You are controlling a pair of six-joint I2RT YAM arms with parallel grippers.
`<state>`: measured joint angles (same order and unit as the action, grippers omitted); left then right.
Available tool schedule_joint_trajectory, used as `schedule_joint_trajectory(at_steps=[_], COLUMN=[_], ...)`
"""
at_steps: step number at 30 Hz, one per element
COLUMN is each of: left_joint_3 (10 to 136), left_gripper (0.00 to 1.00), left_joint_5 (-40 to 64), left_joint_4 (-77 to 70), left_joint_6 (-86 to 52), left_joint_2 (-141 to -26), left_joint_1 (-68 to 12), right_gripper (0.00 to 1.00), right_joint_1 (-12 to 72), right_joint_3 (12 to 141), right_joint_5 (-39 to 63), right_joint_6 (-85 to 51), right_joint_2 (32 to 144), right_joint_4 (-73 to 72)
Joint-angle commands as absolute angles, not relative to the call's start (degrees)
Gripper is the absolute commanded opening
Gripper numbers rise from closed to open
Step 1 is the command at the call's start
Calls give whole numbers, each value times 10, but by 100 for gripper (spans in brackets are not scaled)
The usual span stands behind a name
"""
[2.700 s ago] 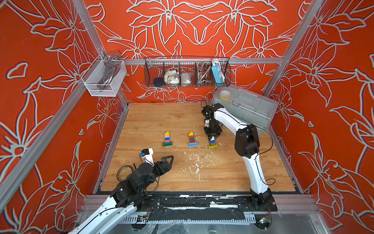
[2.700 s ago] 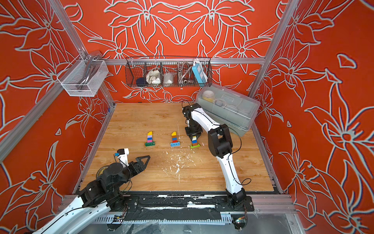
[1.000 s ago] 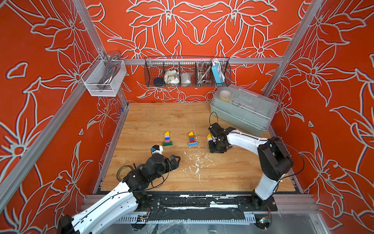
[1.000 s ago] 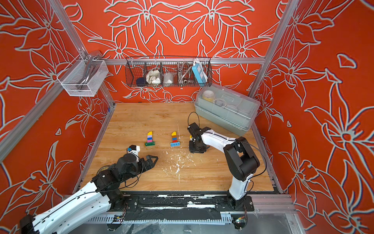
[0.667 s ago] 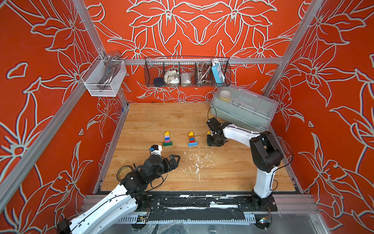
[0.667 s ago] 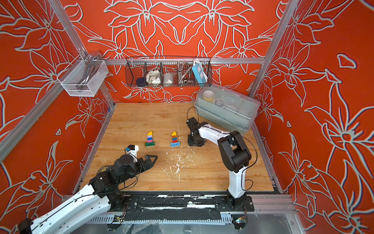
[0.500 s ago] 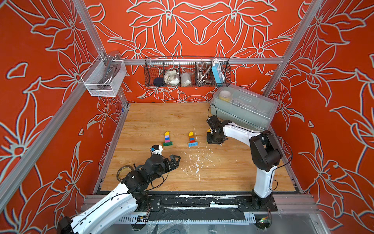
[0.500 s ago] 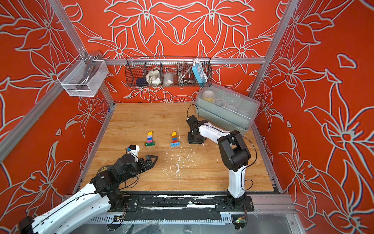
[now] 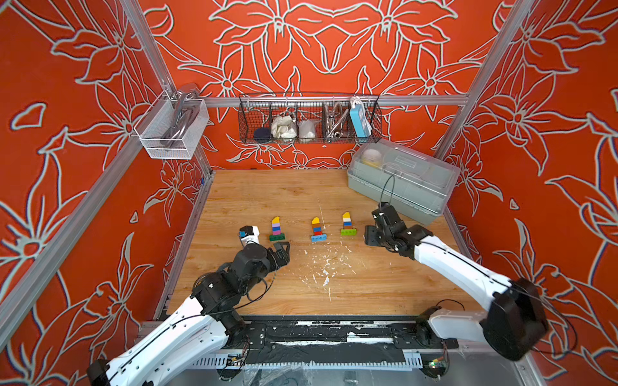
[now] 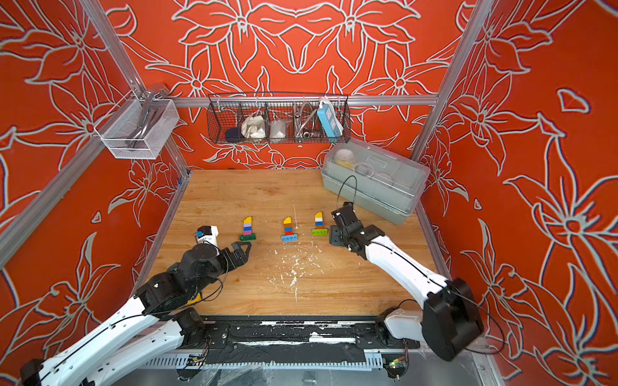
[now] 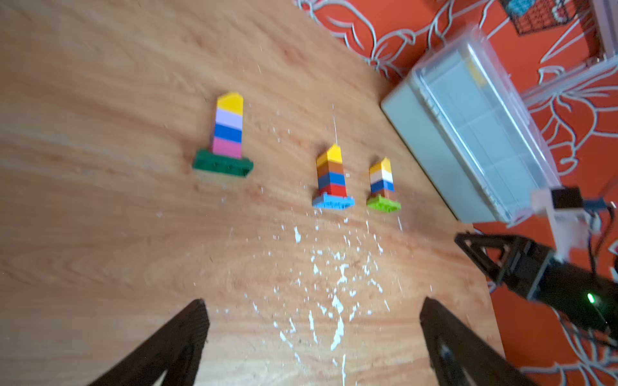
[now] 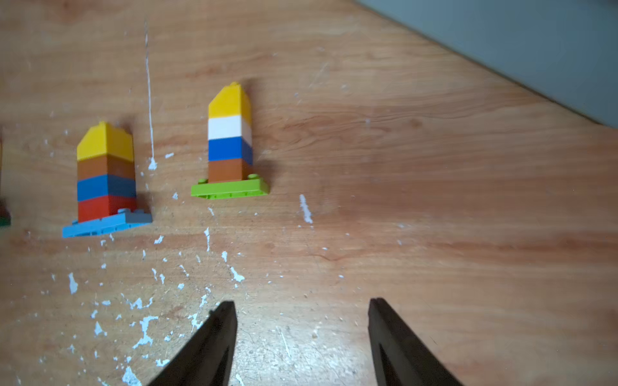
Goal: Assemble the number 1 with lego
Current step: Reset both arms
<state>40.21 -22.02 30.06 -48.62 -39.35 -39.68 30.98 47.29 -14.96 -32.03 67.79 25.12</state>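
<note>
Right fingers: the black right fingers [image 12: 217,334] are parted, with only bare wooden table [image 12: 434,200] between them; they hold nothing.
Right fingers to lego: raised well over the table, to the right of the lime-based stack [image 9: 347,224] and clear of it. In the right wrist view the stack sits ahead of the tips and outside their gap.
Lime-based stack: brown, blue and white square bricks under a yellow sloped cap, on a lime flat plate.
Left fingers: the black left fingers [image 11: 187,334] are spread wide, with nothing in them.
Left fingers to lego: near the dark-green-based stack [image 9: 276,229], on its near side and clear of it.
Dark-green-based stack: pink, blue and lilac bricks under a yellow cap, on a dark green plate.
Light-blue-based stack [image 9: 317,230]: red, blue and brown bricks under a yellow cap, on a light blue plate. It sits between the other two, all three in one row.
White flecks [image 9: 326,267]: scattered on the table nearer than the row, between the arms.
Grey lidded plastic box [image 9: 401,180]: at the back right corner, behind the right fingers.
Black wire basket [image 9: 307,117]: hangs on the back wall.
White mesh basket [image 9: 170,133]: hangs on the left wall.
</note>
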Motion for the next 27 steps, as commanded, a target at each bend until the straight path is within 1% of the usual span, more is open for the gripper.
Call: schedule_joint_trajectory(at_steps=[1, 2, 3, 5, 6, 8, 9, 11, 15, 18, 20, 22, 24, 27], left_joint_3=[431, 434, 432, 418, 412, 394, 386, 354, 308, 291, 291, 292, 288, 268], left_gripper=[99, 99, 99, 99, 99, 99, 99, 99, 99, 99, 99, 99, 99, 99], left_joint_5=[-370, -385, -391, -394, -387, -375, -373, -375, -352, -338, -333, -323, -308, -274], left_joint_4=[337, 316, 289, 233, 211, 166, 147, 85, -19, -81, -108, -121, -138, -202], left_joint_6=[-419, -387, -354, -296, -276, -233, -216, -172, -144, -136, -126, -122, -111, -61], left_joint_2=[-443, -455, -464, -480, -486, -513, -525, -547, -588, -628, -661, -685, -697, -709], left_joint_1=[-388, -379, -367, -319, -291, -226, -203, -166, -127, -103, -89, -79, -73, -69], right_gripper=[82, 98, 100, 100, 100, 100, 100, 100, 100, 100, 99, 100, 100, 100], right_joint_1=[305, 305, 304, 297, 288, 262, 253, 235, 208, 168, 150, 140, 130, 119], right_joint_3=[395, 361, 330, 247, 230, 220, 222, 197, 143, 104, 117, 119, 109, 105], right_joint_5=[-330, -376, -410, -458, -470, -492, -488, -474, -427, -385, -385, -345, -327, -310], right_joint_6=[-259, -222, -182, -86, -71, -90, -101, -83, -42, -64, -75, -56, -57, -49], right_joint_2=[607, 588, 574, 558, 557, 558, 551, 537, 508, 548, 585, 600, 606, 607], right_joint_4=[125, 71, 10, -150, -183, -189, -167, -219, -279, -328, -335, -353, -385, -396])
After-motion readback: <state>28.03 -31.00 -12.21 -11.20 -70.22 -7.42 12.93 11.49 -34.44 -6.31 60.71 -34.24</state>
